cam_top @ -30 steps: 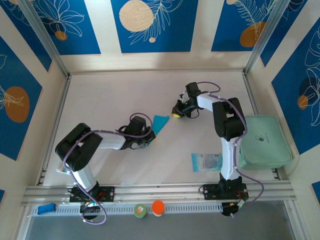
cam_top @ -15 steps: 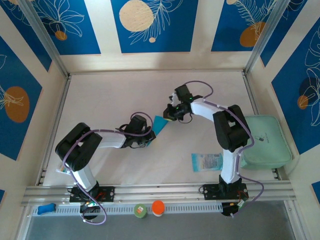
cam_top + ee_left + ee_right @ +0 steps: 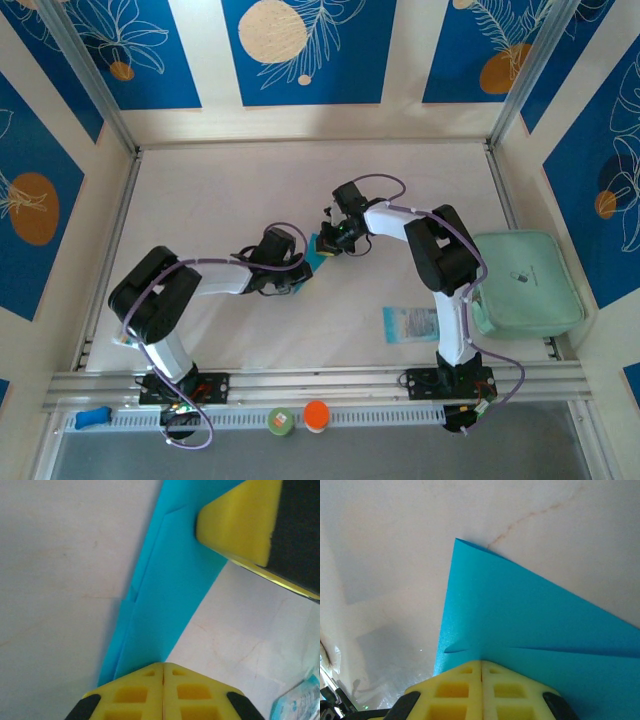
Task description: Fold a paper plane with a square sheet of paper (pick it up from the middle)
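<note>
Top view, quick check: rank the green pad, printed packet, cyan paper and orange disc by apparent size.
1. mint-green pad
2. printed packet
3. cyan paper and orange disc: they look similar, and the paper is partly hidden, so unranked.

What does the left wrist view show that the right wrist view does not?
Left wrist view: the right tool's yellow fingertip over the far end of the cyan paper, stepped folded edges, a corner of the pale packet. Right wrist view: the paper's sharp corner and one long crease. Both: the paper on the table, with a shut tool at its near edge, the left tool in one, the right tool in the other.
</note>
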Robot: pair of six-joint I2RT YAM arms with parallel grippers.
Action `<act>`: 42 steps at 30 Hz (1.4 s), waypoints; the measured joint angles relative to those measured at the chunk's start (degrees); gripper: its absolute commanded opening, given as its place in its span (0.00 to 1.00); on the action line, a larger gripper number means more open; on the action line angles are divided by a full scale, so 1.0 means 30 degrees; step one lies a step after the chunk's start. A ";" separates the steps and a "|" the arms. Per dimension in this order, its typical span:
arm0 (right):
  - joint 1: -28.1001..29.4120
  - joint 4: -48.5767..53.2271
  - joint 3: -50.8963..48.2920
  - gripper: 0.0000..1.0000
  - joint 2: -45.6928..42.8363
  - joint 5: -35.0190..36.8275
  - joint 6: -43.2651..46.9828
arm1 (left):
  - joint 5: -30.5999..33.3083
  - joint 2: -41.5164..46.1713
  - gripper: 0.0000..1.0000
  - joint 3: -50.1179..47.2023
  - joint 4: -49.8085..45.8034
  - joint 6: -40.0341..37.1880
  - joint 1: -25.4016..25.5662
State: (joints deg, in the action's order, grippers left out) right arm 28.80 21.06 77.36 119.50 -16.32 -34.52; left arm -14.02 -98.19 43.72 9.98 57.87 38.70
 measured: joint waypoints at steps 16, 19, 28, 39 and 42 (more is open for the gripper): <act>-0.0219 0.0015 0.0000 0.05 0.0124 -0.0415 0.0000 | -0.0393 -0.2157 0.07 0.1770 0.0670 -0.0481 -0.0146; -0.0240 0.0124 0.0007 0.05 0.0138 -0.0561 0.0000 | -0.0393 -0.1865 0.06 0.0969 0.1625 -0.0466 -0.0146; -0.0262 0.0860 0.0197 0.05 0.0262 -0.1078 0.0095 | -0.0474 -0.0058 0.06 -0.1508 0.2455 -0.0372 -0.0240; -0.0357 0.1129 0.0372 0.05 0.0364 -0.1151 0.0350 | -0.0539 0.1545 0.06 -0.2885 0.1392 -0.0291 -0.0270; -0.0430 0.1268 0.0517 0.05 0.0415 -0.1071 0.0379 | -0.0539 0.2266 0.07 -0.3504 0.1107 -0.0240 -0.0335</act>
State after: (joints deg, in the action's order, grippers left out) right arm 27.51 24.86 78.91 120.75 -19.53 -33.39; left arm -15.64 -91.39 33.21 13.30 57.14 37.69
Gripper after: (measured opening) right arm 0.054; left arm 0.067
